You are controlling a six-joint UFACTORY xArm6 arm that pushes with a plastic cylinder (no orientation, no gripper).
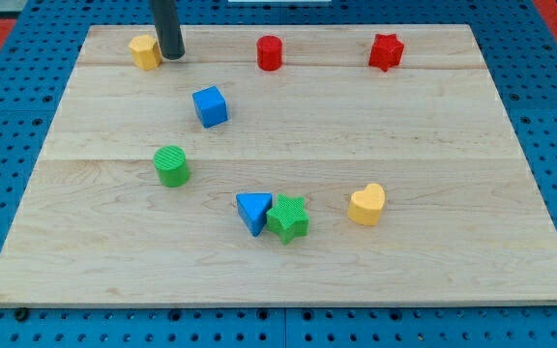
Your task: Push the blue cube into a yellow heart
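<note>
A: What did the arm end in — any fingers?

B: None; only a straight dark rod that held nothing. My tip (pixel 172 55) rested on the wooden board (pixel 453 135) near the view's top left, just beside a yellow block (pixel 144 51) of unclear shape, possibly touching it.

A: And the blocks, left to right?

B: A ribbed green cylinder (pixel 171 165), then the blue cube (pixel 210 105) below and right of my tip, apart from it. A blue triangle (pixel 253 212) touched a green star (pixel 287 217). A red cylinder (pixel 270 52) stood at the top. The yellow heart (pixel 366 204) lay well apart from the cube — lower right. A red star (pixel 386 51) was farthest right.
</note>
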